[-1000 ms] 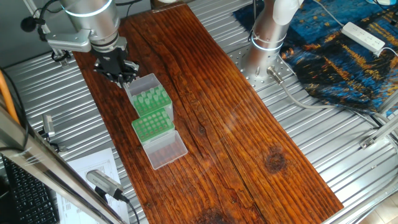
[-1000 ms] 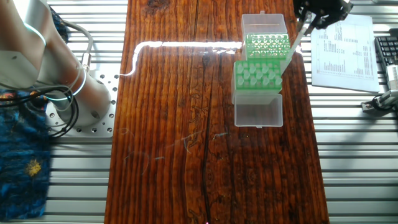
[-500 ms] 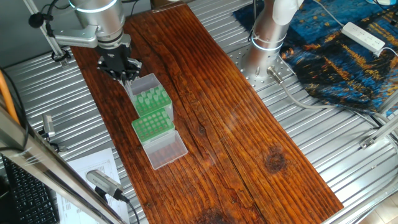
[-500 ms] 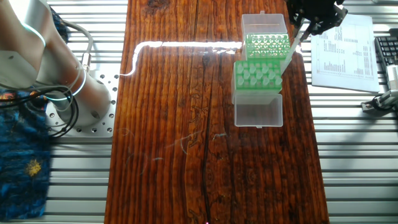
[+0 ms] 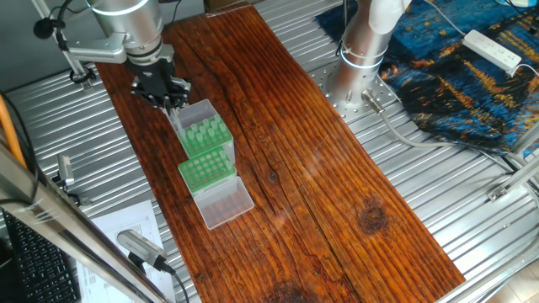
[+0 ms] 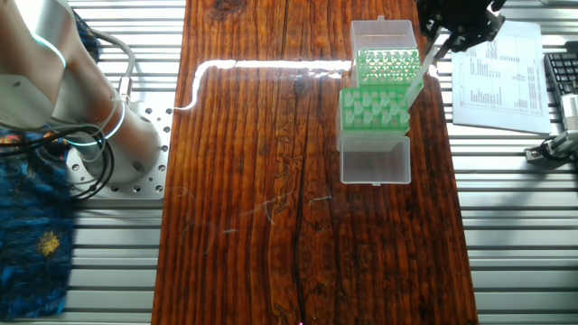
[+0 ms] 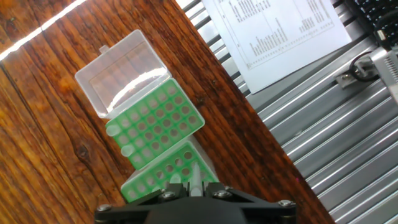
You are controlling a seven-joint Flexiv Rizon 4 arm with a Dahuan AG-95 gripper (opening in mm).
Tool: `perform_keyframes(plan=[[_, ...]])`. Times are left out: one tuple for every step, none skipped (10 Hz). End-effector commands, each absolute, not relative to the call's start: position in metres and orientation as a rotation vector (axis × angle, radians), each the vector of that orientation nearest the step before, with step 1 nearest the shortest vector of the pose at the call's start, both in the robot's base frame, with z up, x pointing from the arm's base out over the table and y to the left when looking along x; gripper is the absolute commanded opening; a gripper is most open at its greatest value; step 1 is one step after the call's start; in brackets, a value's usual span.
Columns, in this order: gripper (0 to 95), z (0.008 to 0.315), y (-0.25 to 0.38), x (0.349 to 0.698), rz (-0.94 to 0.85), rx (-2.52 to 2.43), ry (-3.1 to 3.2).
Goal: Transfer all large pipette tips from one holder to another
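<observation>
The bench (image 6: 271, 181) lies below the claw (image 6: 440, 43); two green holders sit under it, the nearer one (image 6: 386, 66) mostly bare holes, the farther one (image 6: 374, 110) filled with large pipette tips (image 6: 370, 106); the claw is clenched on one tip (image 6: 420, 77), apparently mid-carry; next it needs lining up over a hole, then lowering.

Lab bench: pipette-tip racks (image 6: 379, 95), ribbed metal table (image 5: 438, 181).

A wooden board (image 6: 271, 181) carries two green tip racks (image 6: 379, 101) side by side
</observation>
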State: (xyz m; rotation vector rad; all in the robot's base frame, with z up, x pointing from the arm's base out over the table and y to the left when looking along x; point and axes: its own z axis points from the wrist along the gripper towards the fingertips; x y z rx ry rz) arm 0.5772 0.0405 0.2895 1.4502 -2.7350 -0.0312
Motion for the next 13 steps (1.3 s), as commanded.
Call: perform_keyframes(plan=[[0.0,0.2882,0.0394,0.5743,-0.038,1.452,-2.739],[0.0,0.2876,0.0388,0.5733,-0.043,1.452,-2.74],[0.0,0.2873,0.0391,0.5736,-0.044,1.45,-2.741],[0.0,0.2866,0.0401,0.5745,-0.044,1.449,-2.742],[0.0,0.286,0.0408,0.5752,-0.043,1.449,-2.741],[0.0,0.2855,0.041,0.5757,-0.043,1.451,-2.74],[0.0,0.2838,0.041,0.5757,-0.041,1.453,-2.738],[0.0,0.2832,0.0406,0.5749,-0.042,1.451,-2.738],[0.0,0.2829,0.0402,0.5742,-0.045,1.446,-2.74],[0.0,0.2823,0.0401,0.5742,-0.048,1.445,-2.74],[0.0,0.2818,0.0403,0.5744,-0.048,1.446,-2.738],[19.0,0.2809,0.04,0.5742,-0.05,1.448,-2.737],[19.0,0.2804,0.0397,0.5736,-0.054,1.445,-2.74]])
